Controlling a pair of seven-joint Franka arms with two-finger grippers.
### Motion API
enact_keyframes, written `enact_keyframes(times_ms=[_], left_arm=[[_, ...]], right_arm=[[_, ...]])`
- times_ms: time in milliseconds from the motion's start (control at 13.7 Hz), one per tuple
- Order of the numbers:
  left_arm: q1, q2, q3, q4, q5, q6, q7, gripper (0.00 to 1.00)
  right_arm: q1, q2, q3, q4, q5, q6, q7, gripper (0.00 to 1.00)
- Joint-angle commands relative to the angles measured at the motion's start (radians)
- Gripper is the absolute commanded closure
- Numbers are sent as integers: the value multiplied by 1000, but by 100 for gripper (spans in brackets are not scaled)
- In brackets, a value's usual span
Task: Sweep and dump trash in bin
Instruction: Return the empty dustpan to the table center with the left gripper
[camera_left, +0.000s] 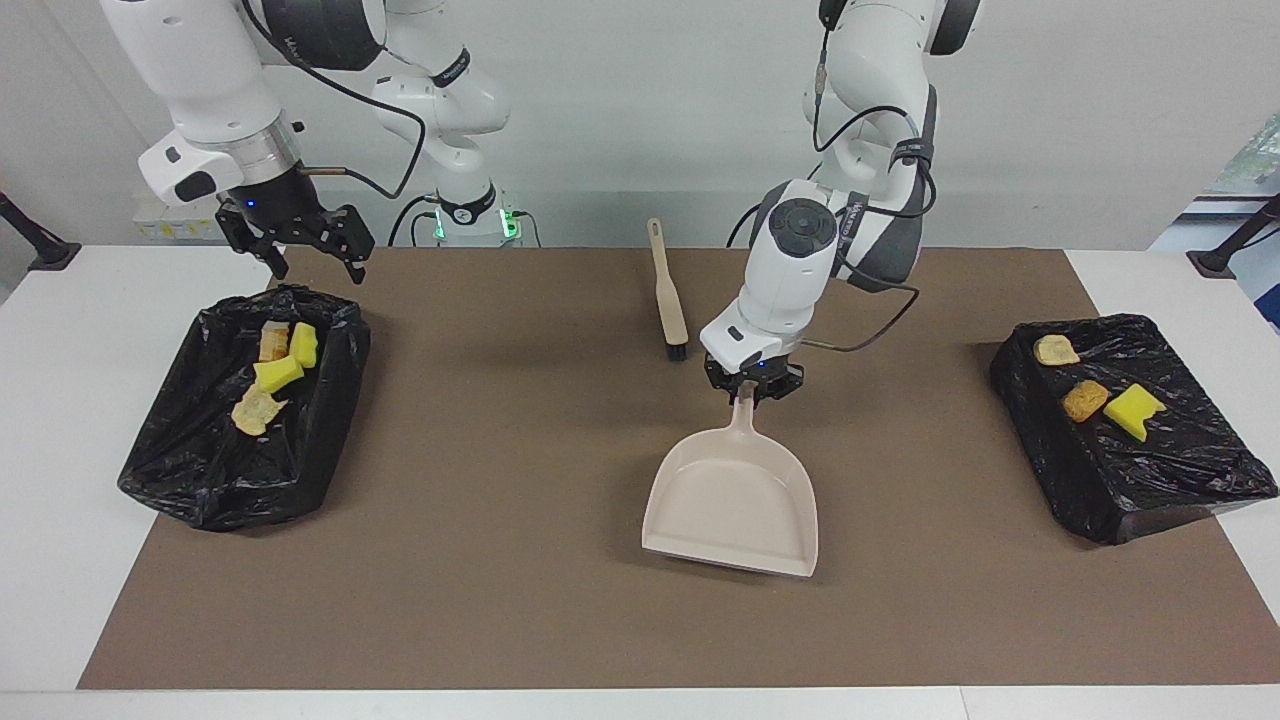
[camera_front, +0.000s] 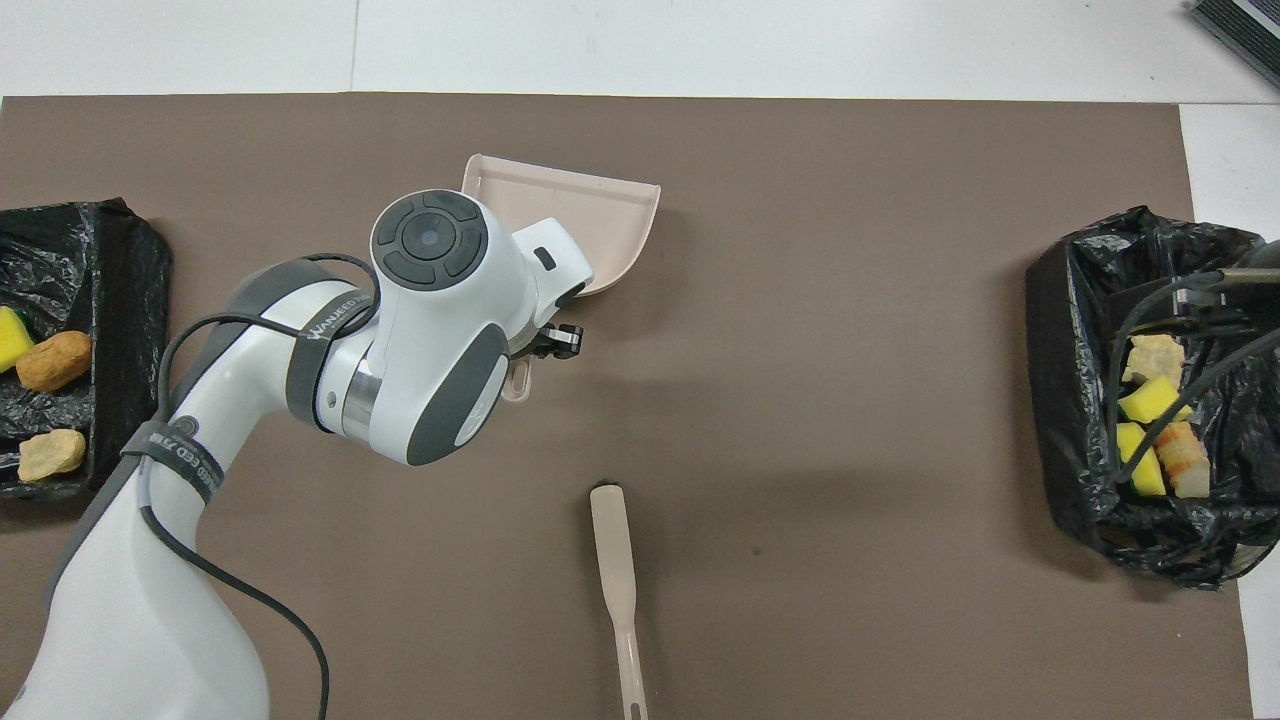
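Arm shells: glossy white, rounded, with dark grey joint bands.
Cables: black, looping outside both arms.
Wrist cap: round, dark grey buttons above the jaws.
Grippers: black.
Marking: small lettering on a grey band, unreadable.

- The counter carried a brown mat.
- Held above the mat's centre: dustpan; on the mat: brush at 12 o'clock, bins at 3 and 9 o'clock.
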Motion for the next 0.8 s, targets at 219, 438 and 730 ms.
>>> enact_keyframes(times_ms=[219, 438, 730], left_arm=[[-68, 22, 21, 11, -18, 37, -52, 100], [-80, 35, 21, 8, -18, 67, -151, 100], [-83, 29, 18, -46, -18, 92, -146, 100]], right_arm=[[-3, -11, -18, -5, 15, -4, -23, 0], [-3, -11, -14, -7, 15, -4, -25, 0], [-3, -11, -14, -7, 16, -4, -25, 0]])
